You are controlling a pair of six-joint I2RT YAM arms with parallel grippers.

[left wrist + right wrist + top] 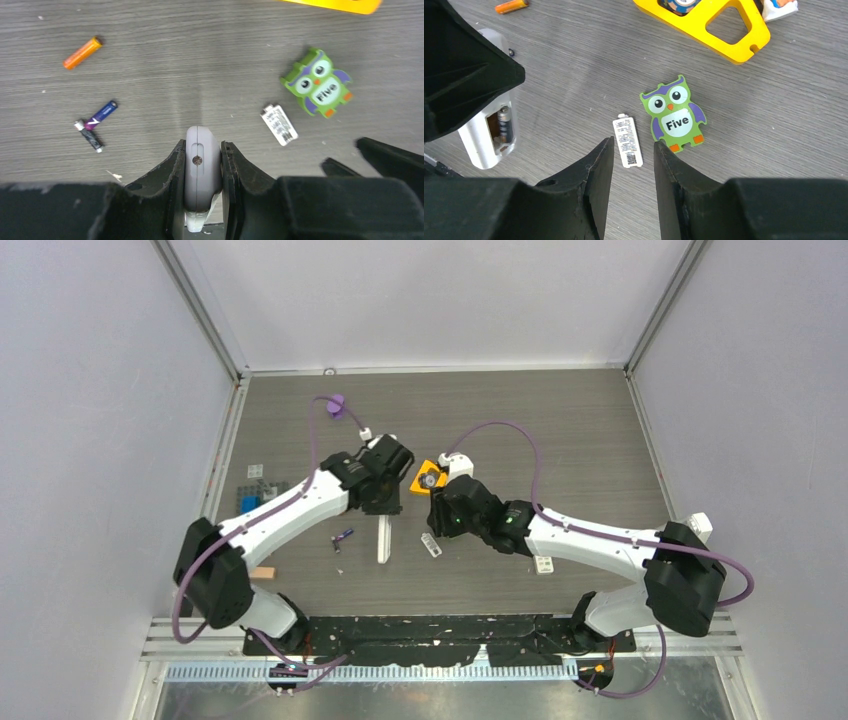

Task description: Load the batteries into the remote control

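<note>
My left gripper [202,146] is shut on the end of the white remote control [202,172], which reaches from it toward the near edge of the table as a remote [383,540]. In the right wrist view the remote [491,135] shows its open compartment with one dark battery [505,124] inside. Loose batteries lie on the table: an orange one [83,52], a purple one [101,114] and a dark one [90,139] touching it. My right gripper [633,145] is open just above the white battery cover [627,140], holding nothing.
A green owl block [673,114] marked "Five" lies right of the cover. A yellow triangular frame [709,22] sits beyond it. A wooden block [263,573] and blue pieces [250,502] lie at the left, and a small white piece [545,564] lies under the right arm.
</note>
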